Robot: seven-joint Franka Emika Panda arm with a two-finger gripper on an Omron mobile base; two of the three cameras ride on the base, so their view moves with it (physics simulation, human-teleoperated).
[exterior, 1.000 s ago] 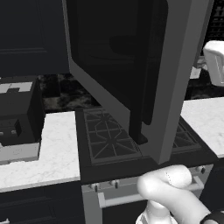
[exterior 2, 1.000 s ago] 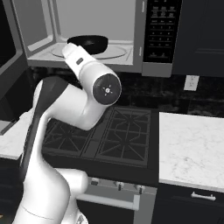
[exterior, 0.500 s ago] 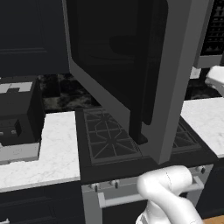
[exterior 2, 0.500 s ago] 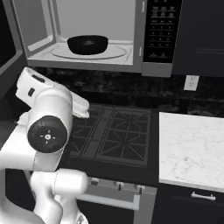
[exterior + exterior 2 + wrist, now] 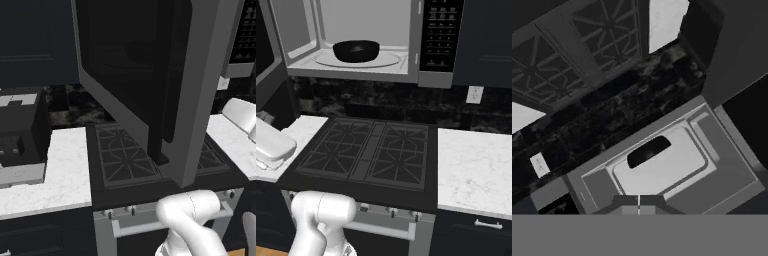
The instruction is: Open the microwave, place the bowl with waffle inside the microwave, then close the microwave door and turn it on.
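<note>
My white arm with dark joints [image 5: 321,217] is folded low at the base. My two-finger gripper [image 5: 638,204] has its small dark tips pressed together, holding nothing.

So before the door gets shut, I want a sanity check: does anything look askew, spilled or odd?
Nothing stands out. The bowl with waffle sits upright on the turntable inside the microwave, no spill showing, and the microwave door hangs wide open over the stove.
</note>
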